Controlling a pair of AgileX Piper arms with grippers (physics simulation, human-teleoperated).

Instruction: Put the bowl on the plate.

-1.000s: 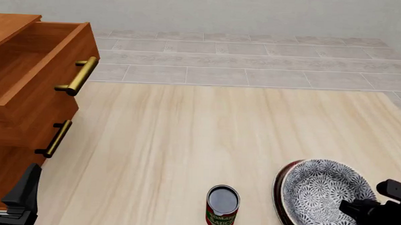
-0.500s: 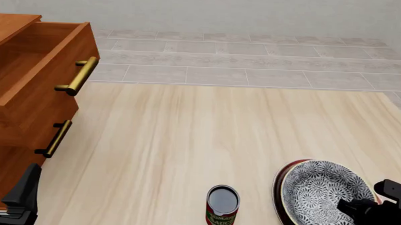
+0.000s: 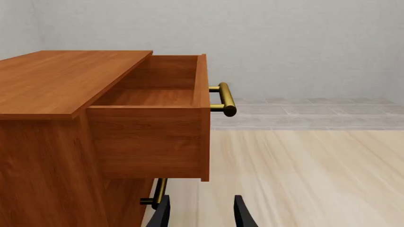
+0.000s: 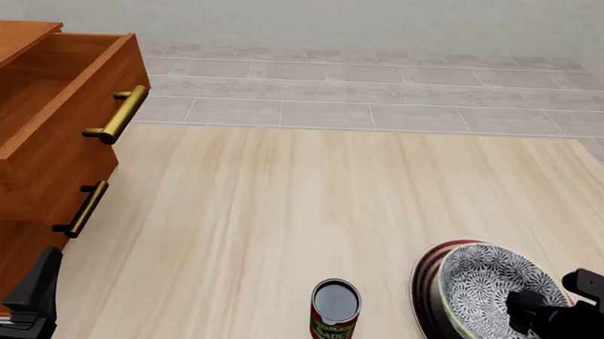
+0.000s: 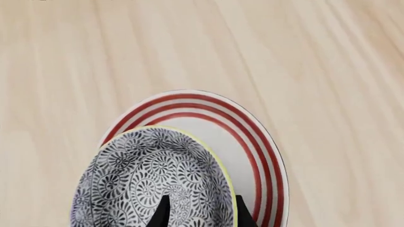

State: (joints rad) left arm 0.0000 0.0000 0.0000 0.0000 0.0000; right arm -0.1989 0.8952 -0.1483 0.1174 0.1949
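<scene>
We see the bowl (image 4: pixel 493 297) at the near right of the table (image 4: pixel 311 215), sitting over the plate (image 4: pixel 427 276), whose red-ringed rim shows along its left side. The right gripper (image 4: pixel 526 307) reaches in from the lower right corner and its dark body covers the near part of the bowl. From the right wrist camera, the bowl (image 5: pixel 151 179) lies over one side of the plate (image 5: pixel 252 142), and the two fingertips (image 5: pixel 165 213) stand on either side of the bowl's wall (one inside the patterned hollow, one over the yellowish rim), but the gripper (image 5: pixel 202 213) is open and does not hold the bowl. We cannot tell whether the bowl's base rests on the plate.

A small red-labelled can (image 4: pixel 335 312) stands upright on the table to the left of the plate, apart from it.

The left gripper (image 4: pixel 36 292) sits at the lower left beside the wooden cabinet (image 4: pixel 30 198). In its wrist view the fingers (image 3: pixel 161 215) stand apart with nothing between them, and the top drawer (image 3: pixel 158 118) is pulled out, its brass handle (image 3: pixel 224 99) in sight.
</scene>
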